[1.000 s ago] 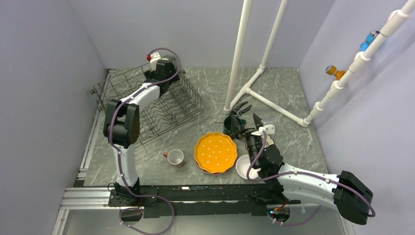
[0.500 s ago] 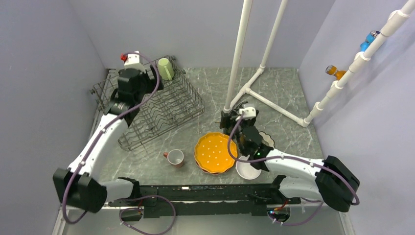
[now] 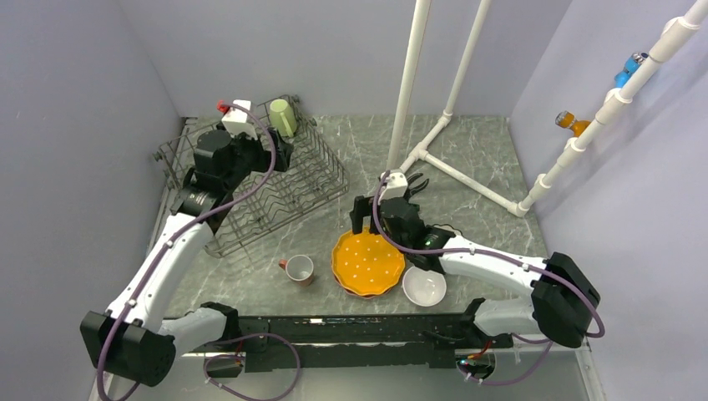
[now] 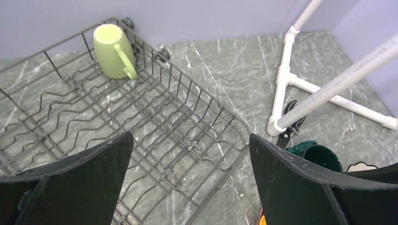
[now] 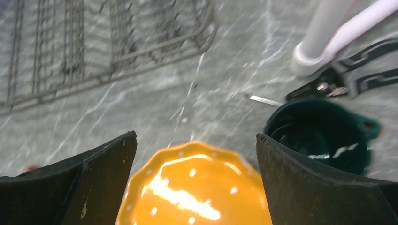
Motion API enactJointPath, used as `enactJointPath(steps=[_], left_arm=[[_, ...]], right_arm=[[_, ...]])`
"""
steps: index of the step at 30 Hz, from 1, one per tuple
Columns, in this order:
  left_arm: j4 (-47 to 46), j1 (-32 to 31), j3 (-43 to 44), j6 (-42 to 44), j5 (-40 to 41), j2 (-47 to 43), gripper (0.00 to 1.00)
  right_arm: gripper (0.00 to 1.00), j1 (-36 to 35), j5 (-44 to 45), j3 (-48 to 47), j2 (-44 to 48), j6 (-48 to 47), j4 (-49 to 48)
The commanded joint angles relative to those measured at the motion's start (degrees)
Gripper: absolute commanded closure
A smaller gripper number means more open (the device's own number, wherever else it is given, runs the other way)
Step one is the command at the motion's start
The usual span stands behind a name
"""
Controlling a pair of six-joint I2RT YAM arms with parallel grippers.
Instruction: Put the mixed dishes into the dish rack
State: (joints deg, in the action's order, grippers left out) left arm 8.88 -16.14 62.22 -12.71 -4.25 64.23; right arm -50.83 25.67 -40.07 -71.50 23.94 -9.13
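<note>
The dark grey wire dish rack (image 3: 332,189) stands at the back left. The pale green mug (image 3: 283,117) sits in its far corner, also in the left wrist view (image 4: 112,44). My left gripper (image 3: 280,155) hovers over the rack (image 4: 212,108), open and empty (image 4: 190,140). My right gripper (image 3: 371,224) is open and empty above the far edge of the orange dotted plates (image 3: 367,261), which show between its jaws (image 5: 197,187). The dark teal mug (image 5: 319,133) stands just right of it. The pink mug (image 3: 298,269) and white bowl (image 3: 423,286) stand near the front. The patterned bowl's edge (image 4: 360,166) peeks in.
A white PVC pipe frame (image 3: 409,92) rises from the table behind the plates. Black-handled pliers (image 5: 347,79) lie at its foot, next to the teal mug. Walls close in on the left, back and right.
My left gripper has drawn back from the pale green mug in the rack's far corner. My right gripper has swung from above the teal mug to the orange plates' far edge.
</note>
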Motion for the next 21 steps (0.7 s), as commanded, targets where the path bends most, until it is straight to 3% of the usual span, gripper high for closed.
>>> enactJointPath(steps=[1, 5, 15, 21], left_arm=[[-3.02, -1.68, -0.73, 2.44, 2.44, -5.00, 0.01], [-2.26, -3.90, -0.86, 4.73, 6.74, -6.16, 0.01], [-2.11, -6.16, -0.85, 6.75, 7.33, -7.32, 0.00], [-2.33, -6.54, -1.09, 7.93, 9.23, -8.75, 0.01]], right_arm=[[0.01, -1.68, -10.48, -0.99, -0.94, 6.65, 3.97], [0.01, -3.62, -12.49, -2.99, -5.06, 9.62, 3.84], [0.01, -13.78, -9.12, -16.00, -15.58, 10.57, 13.50], [0.16, -17.54, -8.40, -20.57, -20.57, 9.06, 16.01]])
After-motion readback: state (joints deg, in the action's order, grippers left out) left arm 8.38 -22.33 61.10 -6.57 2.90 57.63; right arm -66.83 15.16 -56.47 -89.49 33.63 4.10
